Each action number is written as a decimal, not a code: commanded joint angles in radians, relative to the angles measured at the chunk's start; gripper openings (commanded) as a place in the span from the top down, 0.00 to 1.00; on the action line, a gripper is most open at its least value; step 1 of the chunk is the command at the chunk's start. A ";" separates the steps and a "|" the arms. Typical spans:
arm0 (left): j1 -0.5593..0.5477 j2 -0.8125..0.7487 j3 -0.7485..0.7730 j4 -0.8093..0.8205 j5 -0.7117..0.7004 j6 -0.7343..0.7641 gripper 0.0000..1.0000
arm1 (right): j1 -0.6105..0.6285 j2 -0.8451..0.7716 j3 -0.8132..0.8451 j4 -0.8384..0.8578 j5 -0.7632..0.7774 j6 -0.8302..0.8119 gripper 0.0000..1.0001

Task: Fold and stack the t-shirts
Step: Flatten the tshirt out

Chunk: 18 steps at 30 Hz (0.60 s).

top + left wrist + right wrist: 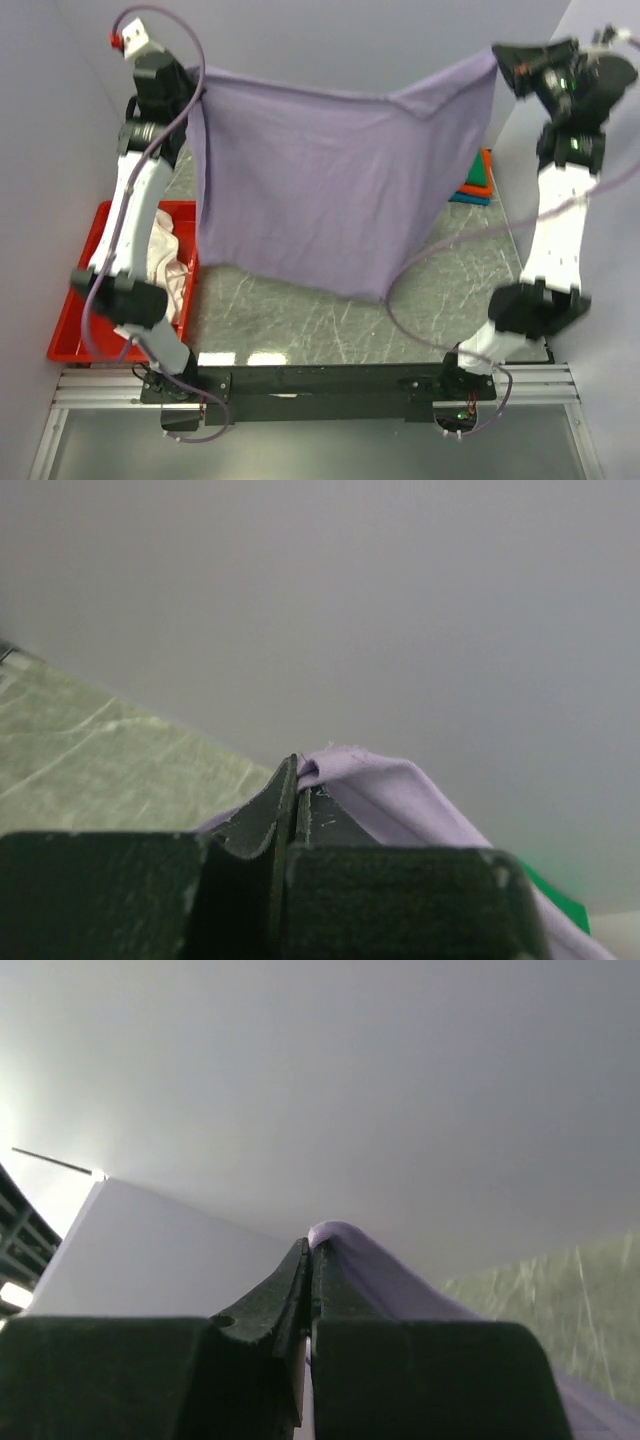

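Note:
A lavender t-shirt hangs stretched in the air above the table, held by its two upper corners. My left gripper is shut on the left corner, and its wrist view shows the purple cloth pinched at the fingertips of that left gripper. My right gripper is shut on the right corner, the lavender fabric bulging out of the tip of the right gripper. A white t-shirt lies crumpled in the red tray. Folded green, orange and teal t-shirts lie at the far right, partly hidden by the hanging shirt.
The shallow red tray sits at the left edge beside the left arm. Grey walls close in behind and on both sides. The marbled tabletop shows below the shirt's hem. Cables loop off both arms.

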 commanded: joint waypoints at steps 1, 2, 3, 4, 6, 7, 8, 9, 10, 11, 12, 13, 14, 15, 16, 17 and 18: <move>0.074 0.163 0.309 0.125 0.128 0.029 1.00 | 0.051 0.210 0.383 0.138 0.049 0.011 1.00; 0.080 0.206 0.390 0.109 0.154 0.032 0.99 | 0.053 0.274 0.496 0.131 0.052 0.023 1.00; 0.098 0.241 0.520 0.105 0.168 0.035 1.00 | 0.049 0.394 0.712 0.125 0.062 0.037 1.00; 0.107 0.283 0.563 0.105 0.183 0.032 1.00 | 0.040 0.437 0.791 0.127 0.075 0.068 1.00; 0.142 0.274 0.550 0.149 0.225 0.007 1.00 | 0.007 0.449 0.795 0.185 0.099 0.115 1.00; 0.155 0.224 0.505 0.178 0.234 -0.004 1.00 | 0.002 0.415 0.724 0.262 0.102 0.117 1.00; 0.164 0.192 0.449 0.236 0.242 -0.015 1.00 | -0.003 0.368 0.632 0.308 0.107 0.114 1.00; 0.173 0.159 0.333 0.265 0.251 -0.023 1.00 | -0.003 0.267 0.446 0.366 0.118 0.085 1.00; 0.173 0.098 0.275 0.287 0.254 -0.021 1.00 | -0.003 0.217 0.359 0.380 0.119 0.066 1.00; 0.173 0.072 0.226 0.301 0.249 -0.018 1.00 | -0.003 0.173 0.280 0.393 0.119 0.051 1.00; 0.172 0.050 0.141 0.298 0.248 -0.018 1.00 | -0.001 0.089 0.126 0.420 0.115 0.031 1.00; 0.173 0.008 0.094 0.292 0.255 -0.021 1.00 | -0.004 0.051 0.053 0.431 0.104 0.026 1.00; 0.173 -0.020 0.037 0.293 0.271 -0.027 1.00 | -0.004 0.016 -0.017 0.437 0.095 0.022 1.00; 0.173 -0.049 -0.101 0.318 0.310 -0.047 1.00 | -0.004 -0.051 -0.152 0.437 0.083 0.008 1.00; 0.173 -0.116 -0.183 0.342 0.323 -0.059 1.00 | -0.004 -0.088 -0.226 0.434 0.066 -0.001 1.00; 0.172 -0.157 -0.268 0.362 0.331 -0.075 1.00 | -0.004 -0.167 -0.304 0.434 0.059 -0.012 1.00; 0.173 -0.193 -0.434 0.382 0.340 -0.113 1.00 | -0.003 -0.208 -0.455 0.430 0.058 -0.039 1.00</move>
